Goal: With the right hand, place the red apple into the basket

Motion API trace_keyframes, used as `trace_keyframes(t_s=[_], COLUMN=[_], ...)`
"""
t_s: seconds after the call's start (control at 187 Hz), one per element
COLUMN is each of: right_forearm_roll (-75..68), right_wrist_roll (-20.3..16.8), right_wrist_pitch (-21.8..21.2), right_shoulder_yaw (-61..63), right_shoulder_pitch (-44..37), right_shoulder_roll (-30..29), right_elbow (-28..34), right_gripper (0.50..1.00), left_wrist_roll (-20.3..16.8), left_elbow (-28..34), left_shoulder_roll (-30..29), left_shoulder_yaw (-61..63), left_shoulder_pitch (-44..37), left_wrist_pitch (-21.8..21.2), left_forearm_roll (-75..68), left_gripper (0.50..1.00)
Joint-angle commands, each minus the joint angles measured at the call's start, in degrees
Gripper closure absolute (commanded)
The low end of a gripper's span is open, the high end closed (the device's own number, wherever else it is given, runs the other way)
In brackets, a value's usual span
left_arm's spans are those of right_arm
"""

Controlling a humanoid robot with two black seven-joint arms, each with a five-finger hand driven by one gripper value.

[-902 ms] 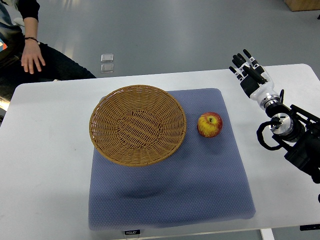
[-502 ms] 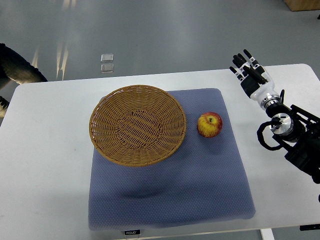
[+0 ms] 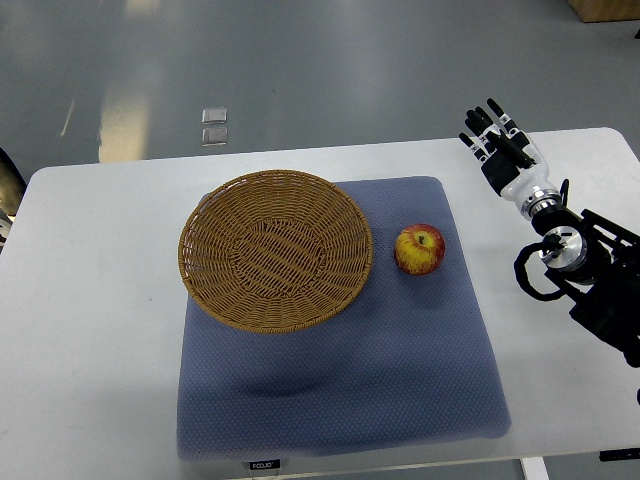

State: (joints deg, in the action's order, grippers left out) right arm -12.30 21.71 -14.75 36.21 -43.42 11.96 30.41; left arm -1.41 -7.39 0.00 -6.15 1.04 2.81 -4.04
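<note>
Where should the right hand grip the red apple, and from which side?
Grip the red apple around its widest middle, coming from above and its right. It sits upright, stem dimple up, on the blue mat; the wicker basket crowds its left. The right hand is open, off to the right.

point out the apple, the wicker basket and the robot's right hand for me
apple (image 3: 420, 249): top view, middle of its skin.
wicker basket (image 3: 275, 250): top view, woven bottom.
right hand (image 3: 497, 144): top view, fingers.
</note>
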Motion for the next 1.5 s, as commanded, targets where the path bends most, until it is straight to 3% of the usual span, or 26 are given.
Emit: trace_keyframes(t_s=[0.0, 1.116, 1.495], right_forearm_roll=[0.0, 4.2, 22.5], right_wrist_roll=[0.0, 0.0, 0.8], right_wrist_pitch=[0.0, 0.6, -1.3], right_shoulder_yaw=[0.0, -1.3, -1.4], right_shoulder_pitch=[0.0, -0.5, -0.7], right_shoulder_roll=[-0.1, 0.6, 5.8], right_elbow=[0.0, 0.5, 4.3], right_gripper=[0.576, 0.576, 0.576], left_wrist_roll=[0.0, 0.0, 0.0], left_elbow=[0.4, 0.3, 0.3], left_shoulder_roll=[0.0, 0.0, 0.0], left_shoulder_yaw=[0.0, 0.0, 0.0], left_shoulder_pitch=[-0.1, -0.1, -0.1], left_wrist_pitch=[0.0, 0.0, 0.0], left_forearm_roll=[0.0, 0.0, 0.0], left_gripper=[0.5, 0.5, 0.5])
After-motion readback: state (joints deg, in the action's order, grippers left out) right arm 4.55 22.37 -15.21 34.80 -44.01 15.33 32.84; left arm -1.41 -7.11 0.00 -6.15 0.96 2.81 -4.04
